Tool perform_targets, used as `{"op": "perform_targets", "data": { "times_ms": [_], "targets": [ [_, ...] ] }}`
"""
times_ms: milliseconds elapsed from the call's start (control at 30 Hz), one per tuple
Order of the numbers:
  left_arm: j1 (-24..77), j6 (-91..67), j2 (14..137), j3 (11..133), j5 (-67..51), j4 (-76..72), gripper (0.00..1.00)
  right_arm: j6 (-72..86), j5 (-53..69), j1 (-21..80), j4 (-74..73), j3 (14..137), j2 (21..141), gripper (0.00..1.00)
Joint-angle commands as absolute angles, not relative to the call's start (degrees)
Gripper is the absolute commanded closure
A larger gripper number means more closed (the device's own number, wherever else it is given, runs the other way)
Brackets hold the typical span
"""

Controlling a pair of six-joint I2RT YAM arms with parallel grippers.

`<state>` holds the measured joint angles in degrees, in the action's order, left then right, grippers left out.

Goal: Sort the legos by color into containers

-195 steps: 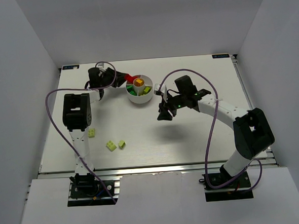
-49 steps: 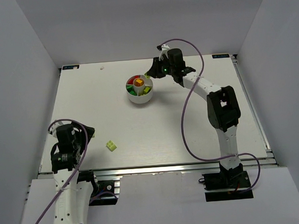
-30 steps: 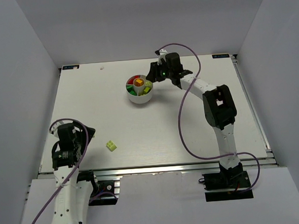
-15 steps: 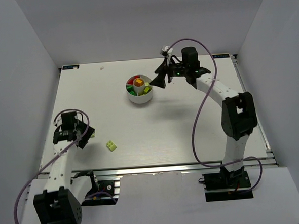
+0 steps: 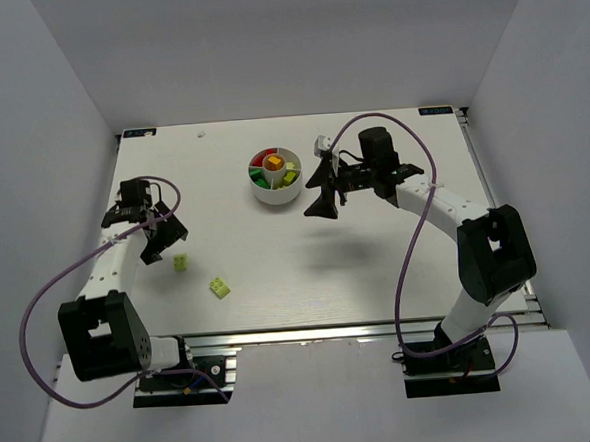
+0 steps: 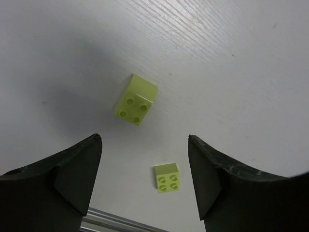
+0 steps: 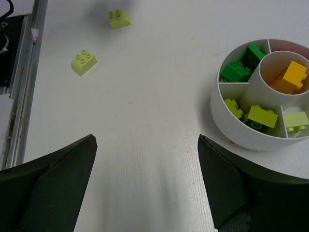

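Note:
The white round dish [image 5: 276, 189] stands at the back middle of the table. In the right wrist view its wall [image 7: 227, 121] encloses dark green bricks [image 7: 239, 67], pale lime bricks [image 7: 260, 116], a red wedge, and an orange-yellow brick [image 7: 292, 75] in the central cup. Two pale lime bricks lie loose on the table: one [image 5: 180, 261] [image 6: 136, 100] just right of my left gripper [image 5: 155, 250], the other [image 5: 220, 286] [image 6: 167, 177] nearer the front edge. My left gripper [image 6: 144, 140] is open and empty above them. My right gripper [image 5: 319, 207] [image 7: 145, 137] is open and empty, right of the dish.
A metal rail [image 7: 21, 87] runs along the table's front edge. White walls enclose the table on the left, back and right. Purple cables loop from both arms.
My left arm has swung from the dish out toward the loose lime bricks. My right gripper has drawn back from the dish's right rim toward the near side.

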<state>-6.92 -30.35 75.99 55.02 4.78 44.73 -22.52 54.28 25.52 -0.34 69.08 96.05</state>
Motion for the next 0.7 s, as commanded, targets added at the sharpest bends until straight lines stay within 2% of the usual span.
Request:
{"op": "perform_targets", "data": {
  "times_ms": [0, 600, 667],
  "targets": [
    [-6.9, -19.4, 79.2, 59.0, 3.8, 49.0, 0.19, -25.1, 55.5, 25.3, 0.1, 68.9, 93.3, 0.11],
    [-4.1, -14.9, 93.9, 62.3, 5.7, 47.6, 0.24, -22.1, 56.2, 25.3, 1.6, 68.6, 93.4, 0.11],
    [-4.0, -14.9, 95.5, 62.6, 5.9, 47.4, 0.28, -22.1, 56.2, 25.3, 1.6, 68.6, 93.4, 0.11]
  ]
}}
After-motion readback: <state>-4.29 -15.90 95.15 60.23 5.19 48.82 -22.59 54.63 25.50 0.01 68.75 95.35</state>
